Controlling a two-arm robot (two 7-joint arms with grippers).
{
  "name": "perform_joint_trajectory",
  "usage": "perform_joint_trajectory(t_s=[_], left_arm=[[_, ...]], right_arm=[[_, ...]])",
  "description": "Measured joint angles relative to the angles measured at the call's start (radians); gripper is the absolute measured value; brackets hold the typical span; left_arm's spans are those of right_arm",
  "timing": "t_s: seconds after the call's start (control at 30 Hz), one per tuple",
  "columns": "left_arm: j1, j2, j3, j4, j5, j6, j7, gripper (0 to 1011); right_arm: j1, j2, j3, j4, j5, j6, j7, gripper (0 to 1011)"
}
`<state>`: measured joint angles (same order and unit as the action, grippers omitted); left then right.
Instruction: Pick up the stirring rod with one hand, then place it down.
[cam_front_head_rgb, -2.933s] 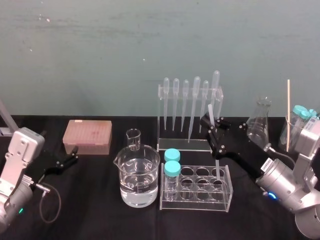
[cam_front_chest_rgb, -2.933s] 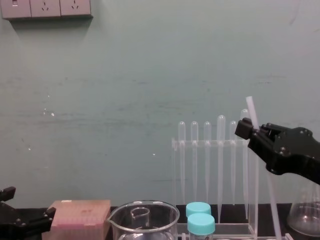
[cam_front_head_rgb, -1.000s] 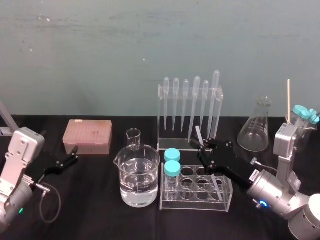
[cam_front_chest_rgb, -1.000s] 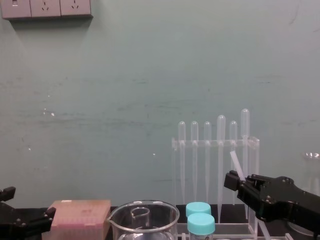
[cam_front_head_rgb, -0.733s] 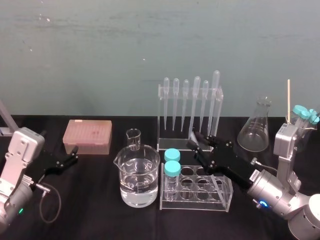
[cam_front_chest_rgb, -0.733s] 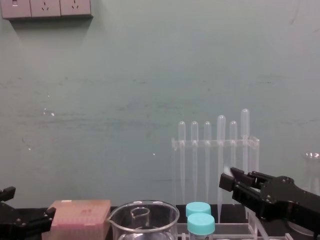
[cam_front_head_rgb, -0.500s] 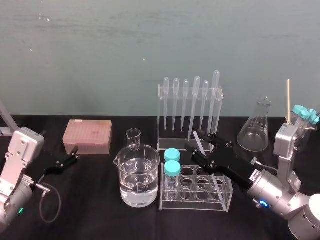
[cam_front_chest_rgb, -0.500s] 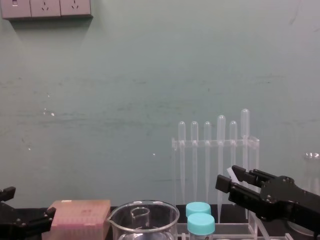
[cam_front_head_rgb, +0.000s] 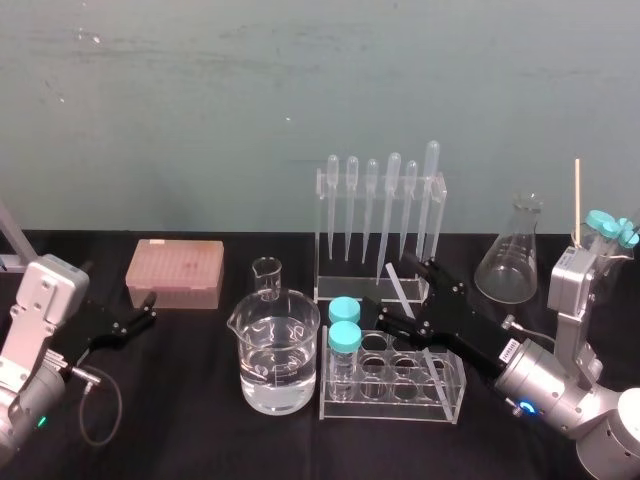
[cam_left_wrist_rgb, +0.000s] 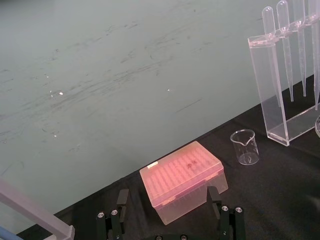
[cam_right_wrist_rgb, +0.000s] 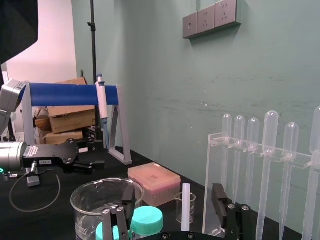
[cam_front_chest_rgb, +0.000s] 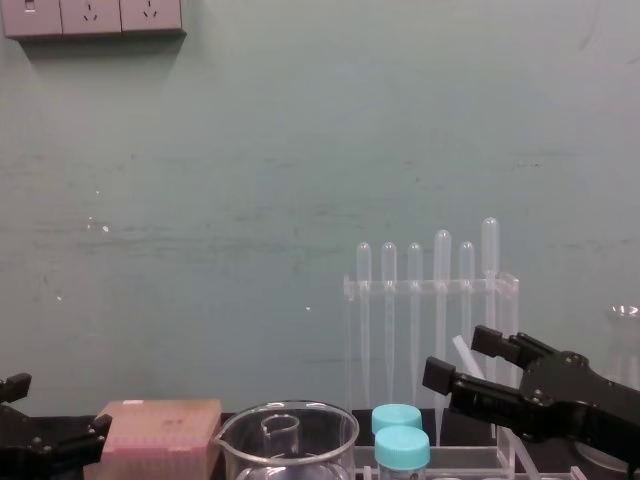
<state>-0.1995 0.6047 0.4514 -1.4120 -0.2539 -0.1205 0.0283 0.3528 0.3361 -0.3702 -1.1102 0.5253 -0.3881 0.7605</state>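
Where the stirring rod (cam_front_head_rgb: 403, 296) dips into the clear tube rack (cam_front_head_rgb: 330, 410), its lower end is hard to make out behind the plastic. The right gripper (cam_front_head_rgb: 390, 280) reaches in low from the right, over the rack, jaws spread wide. The rod leans between its fingers, touching neither. The left gripper (cam_front_head_rgb: 147, 308) lies on the black table (cam_front_head_rgb: 200, 420) at far left, jaws apart.

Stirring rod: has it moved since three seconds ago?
Yes, down: in the chest view the stirring rod topped the bar of the pipette rack; now it ends below it, inside the open right gripper.
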Motion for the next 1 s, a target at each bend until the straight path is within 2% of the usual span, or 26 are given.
perform_joint_trajectory(t_s=[0.07,0.27,0.37,0.4,0.43,0.47,0.57,0.67,0.73,0.83,0.87,0.9,1.0], left_arm=[[0.000,0.000,0.000,0.000,0.000,0.000,0.000,1000],[0.000,0.000,0.000,0.000,0.000,0.000,0.000,1000],[0.000,0.000,0.000,0.000,0.000,0.000,0.000,1000],[0.000,0.000,0.000,0.000,0.000,0.000,0.000,1000],[0.000,0.000,0.000,0.000,0.000,0.000,0.000,1000],[0.000,0.000,0.000,0.000,0.000,0.000,0.000,1000],[0.000,0.000,0.000,0.000,0.000,0.000,0.000,1000],[0.000,0.000,0.000,0.000,0.000,0.000,0.000,1000],[0.000,0.000,0.000,0.000,0.000,0.000,0.000,1000],[0.000,0.000,0.000,0.000,0.000,0.000,0.000,1000],[0.000,0.000,0.000,0.000,0.000,0.000,0.000,1000],[0.000,0.000,0.000,0.000,0.000,0.000,0.000,1000],[0.000,0.000,0.000,0.000,0.000,0.000,0.000,1000]], right_arm=[[0.002,0.001,0.001,-0.010,-0.008,-0.012,-0.010,1002],[0.005,-0.006,0.023,-0.043,-0.011,-0.060,-0.033,1003],[0.003,-0.014,0.048,-0.068,-0.008,-0.097,-0.056,1003],[-0.006,-0.019,0.073,-0.094,-0.017,-0.116,-0.096,1003],[-0.006,-0.019,0.073,-0.094,-0.017,-0.116,-0.096,1003],[-0.015,-0.019,0.090,-0.113,-0.037,-0.120,-0.136,1003],[-0.038,-0.017,0.125,-0.148,-0.080,-0.111,-0.217,1003],[-0.061,-0.012,0.152,-0.177,-0.116,-0.088,-0.283,1003],[-0.084,-0.008,0.176,-0.202,-0.145,-0.053,-0.343,1003],[-0.118,-0.004,0.202,-0.229,-0.160,0.021,-0.403,1003],[-0.138,-0.004,0.213,-0.243,-0.159,0.074,-0.427,1003],[-0.138,-0.004,0.213,-0.243,-0.159,0.074,-0.427,1003],[-0.170,-0.008,0.229,-0.263,-0.149,0.192,-0.461,1003]])
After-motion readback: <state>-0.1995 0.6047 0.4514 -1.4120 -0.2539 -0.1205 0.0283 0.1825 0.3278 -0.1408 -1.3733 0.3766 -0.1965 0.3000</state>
